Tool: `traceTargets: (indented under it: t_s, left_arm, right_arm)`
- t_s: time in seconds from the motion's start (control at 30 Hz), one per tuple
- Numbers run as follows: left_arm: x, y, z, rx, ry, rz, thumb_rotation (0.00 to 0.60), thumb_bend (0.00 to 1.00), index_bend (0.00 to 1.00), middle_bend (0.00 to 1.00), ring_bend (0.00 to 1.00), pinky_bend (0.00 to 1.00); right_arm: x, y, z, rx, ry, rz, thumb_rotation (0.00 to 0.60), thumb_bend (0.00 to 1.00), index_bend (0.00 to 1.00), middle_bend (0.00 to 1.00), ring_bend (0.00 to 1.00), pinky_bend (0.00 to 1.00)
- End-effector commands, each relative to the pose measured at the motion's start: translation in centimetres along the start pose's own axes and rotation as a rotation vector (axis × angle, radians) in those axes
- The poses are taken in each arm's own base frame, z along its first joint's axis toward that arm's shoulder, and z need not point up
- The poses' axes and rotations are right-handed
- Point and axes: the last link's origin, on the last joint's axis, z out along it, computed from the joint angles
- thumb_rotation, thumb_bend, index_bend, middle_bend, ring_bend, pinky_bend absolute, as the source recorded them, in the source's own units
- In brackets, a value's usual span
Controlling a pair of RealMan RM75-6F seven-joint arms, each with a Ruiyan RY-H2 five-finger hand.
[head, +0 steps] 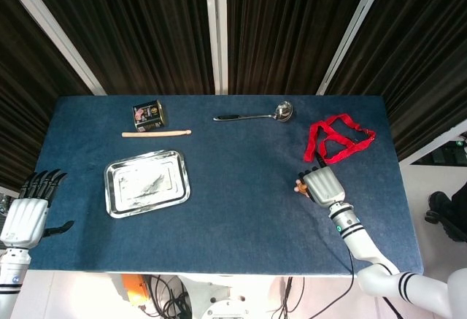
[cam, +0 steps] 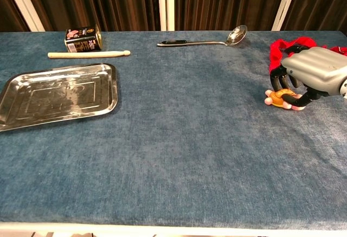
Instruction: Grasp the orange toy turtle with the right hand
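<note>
- The orange toy turtle [cam: 278, 97] lies on the blue table cloth [cam: 179, 139] near the robot's right-hand edge, just in front of a red strap [head: 337, 138] that lies in loops on the cloth.
- The right hand [cam: 309, 75] covers the turtle from above, its dark fingers [cam: 277, 77] curled down around the shell with the thumb on the near side (in the head view only a sliver of the toy shows at the hand's left edge). The hand appears closed on the turtle, which looks to be resting on the cloth.
- Judged risk: the shell is small, rounded and smooth, so if the fingers bear only on its top it could squirt out sideways when lifted.
- Judged risk: the red strap lies just behind the fingers; a fingertip hooked under a loop would drag it along with the toy.
- The left hand [head: 29, 209] rests far off at the table's left edge, fingers spread and holding nothing.
- Well apart on the left half are a metal tray [cam: 59, 93], a wooden stick [cam: 88, 54] and a small tin [cam: 83, 38]; a ladle [cam: 203, 40] lies near the far edge. None of these looks likely to interfere.
</note>
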Motion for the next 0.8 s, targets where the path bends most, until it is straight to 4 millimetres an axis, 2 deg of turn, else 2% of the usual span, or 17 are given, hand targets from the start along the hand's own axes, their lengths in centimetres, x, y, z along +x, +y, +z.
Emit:
traceTargets:
  t_s: [0.03, 0.1, 0.13, 0.17, 0.23, 0.27, 0.3, 0.33, 0.37, 0.47, 0.63, 0.8]
  left_arm:
    - [0.0, 0.0, 0.0, -0.001, 0.001, 0.0, 0.6, 0.06, 0.09, 0.04, 0.0, 0.03]
    - [0.0, 0.1, 0.0, -0.002, 0.002, 0.0, 0.6, 0.06, 0.09, 0.04, 0.0, 0.03]
    - [0.1, 0.1, 0.0, -0.003, 0.002, 0.001, 0.6, 0.06, 0.09, 0.04, 0.0, 0.03]
    - [0.1, 0.1, 0.0, -0.003, 0.003, 0.001, 0.6, 0.06, 0.09, 0.04, 0.0, 0.03]
    - [0.1, 0.1, 0.1, -0.004, 0.003, 0.002, 0.6, 0.06, 0.09, 0.04, 0.0, 0.03]
    - [0.1, 0.1, 0.0, -0.004, 0.004, 0.002, 0.6, 0.06, 0.09, 0.04, 0.0, 0.03]
    - [0.1, 0.2, 0.1, -0.005, 0.005, 0.002, 0.6, 0.06, 0.09, 0.04, 0.0, 0.03]
    - [0.1, 0.2, 0.1, -0.005, 0.005, 0.003, 0.6, 0.06, 0.09, 0.04, 0.0, 0.03]
    - [0.2, 0.2, 0.1, -0.006, 0.006, 0.003, 0.6, 0.06, 0.09, 0.04, 0.0, 0.03]
    - [0.2, 0.3, 0.1, -0.007, 0.006, 0.004, 0.6, 0.06, 0.09, 0.04, 0.0, 0.03]
    - [0.1, 0.3, 0.0, -0.006, 0.004, 0.005, 0.6, 0.06, 0.09, 0.04, 0.0, 0.03]
    - [0.1, 0.3, 0.1, -0.005, 0.002, 0.006, 0.6, 0.06, 0.09, 0.04, 0.0, 0.03]
  right_arm:
    - [0.0, 0.1, -0.1, 0.0, 0.007, 0.005, 0.6, 0.52, 1.0, 0.93, 0.55, 0.07]
    - [0.0, 0.2, -0.2, 0.008, 0.001, 0.009, 0.6, 0.45, 0.99, 0.91, 0.55, 0.06]
    - [0.0, 0.3, -0.2, 0.013, -0.007, 0.012, 0.6, 0.4, 0.96, 0.88, 0.52, 0.04]
    - [0.1, 0.4, -0.3, 0.014, -0.012, 0.013, 0.6, 0.35, 0.88, 0.81, 0.48, 0.02]
    - [0.2, 0.6, -0.3, 0.011, -0.021, 0.017, 0.6, 0.26, 0.6, 0.56, 0.3, 0.0]
    - [0.4, 0.7, -0.4, 0.009, -0.029, 0.02, 0.6, 0.22, 0.49, 0.47, 0.23, 0.0]
    - [0.5, 0.8, -0.4, 0.007, -0.032, 0.022, 0.6, 0.17, 0.31, 0.31, 0.12, 0.0]
    - [0.7, 0.9, -0.4, 0.004, -0.032, 0.025, 0.6, 0.14, 0.2, 0.21, 0.05, 0.0]
    - [1.0, 0.9, -0.5, 0.003, -0.032, 0.029, 0.6, 0.13, 0.15, 0.16, 0.01, 0.0]
    - [1.3, 1.1, -0.7, -0.001, -0.042, 0.038, 0.6, 0.17, 0.13, 0.12, 0.0, 0.0]
    - [1.4, 1.2, -1.0, -0.008, -0.049, 0.041, 0.6, 0.26, 0.13, 0.19, 0.0, 0.0]
    - [1.1, 1.2, -1.1, -0.014, -0.048, 0.048, 0.6, 0.31, 0.25, 0.32, 0.01, 0.0]
